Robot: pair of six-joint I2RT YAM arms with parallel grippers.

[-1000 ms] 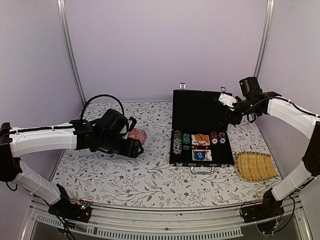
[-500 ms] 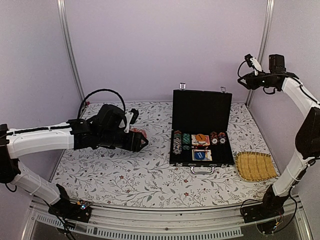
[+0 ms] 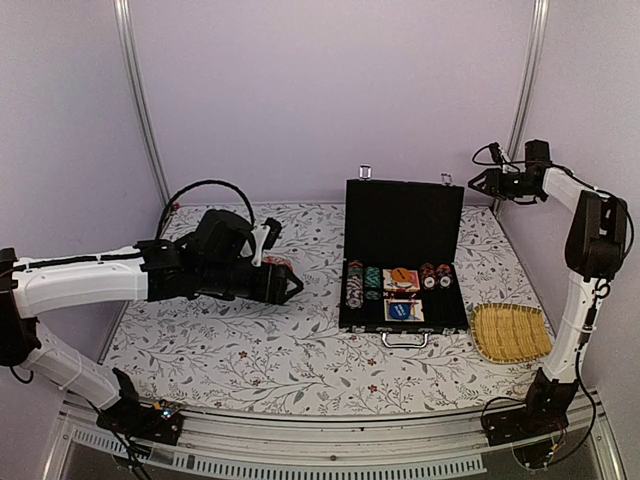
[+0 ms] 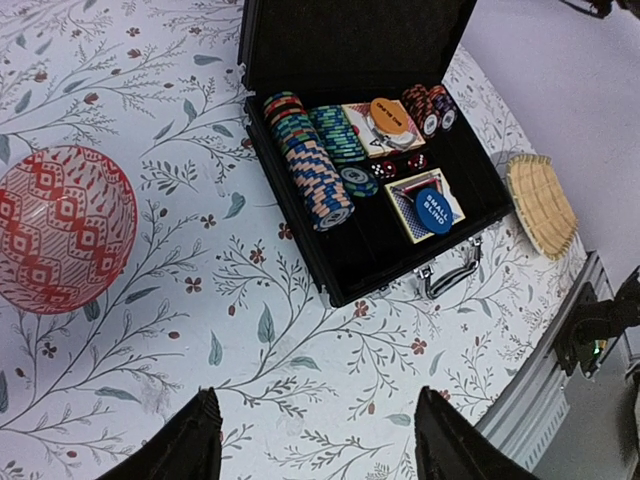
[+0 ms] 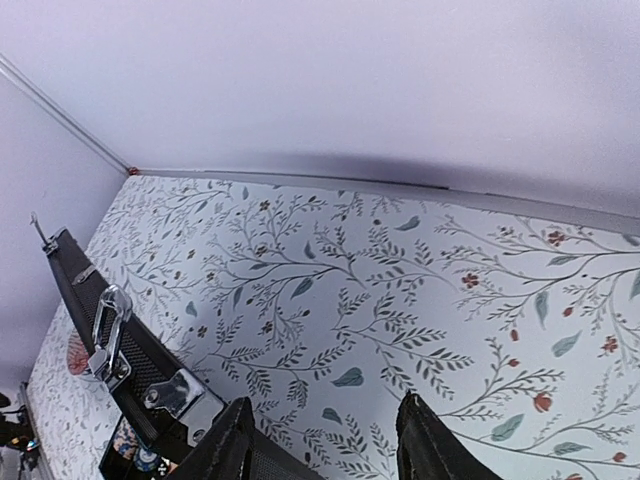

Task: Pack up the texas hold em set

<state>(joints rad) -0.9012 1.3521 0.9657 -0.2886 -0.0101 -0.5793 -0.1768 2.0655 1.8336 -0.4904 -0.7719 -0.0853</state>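
Observation:
The black briefcase (image 3: pixel 402 312) lies open on the floral cloth, its lid (image 3: pixel 403 218) standing upright. Rows of poker chips (image 4: pixel 313 172), an orange disc (image 4: pixel 392 112) on a card deck (image 4: pixel 362 128) and a blue disc (image 4: pixel 432 208) sit inside. My left gripper (image 3: pixel 292 285) hovers left of the case, open, with nothing between its fingers (image 4: pixel 203 440). My right gripper (image 3: pixel 482 181) hangs high behind the lid's right end, open and empty. In the right wrist view, the lid's top edge with a silver latch (image 5: pixel 108 330) shows at lower left of the gripper (image 5: pixel 325 450).
A pink patterned dome (image 4: pixel 62 228) rests on the cloth beside my left gripper, partly hidden in the top view. A yellow woven tray (image 3: pixel 511 332) lies right of the case. The silver handle (image 3: pixel 403 340) points toward the near edge. Walls close the back and sides.
My right arm left the lid's upper right corner, swung up high, then came down behind the lid. My left gripper shifted slightly right, still beside the dome.

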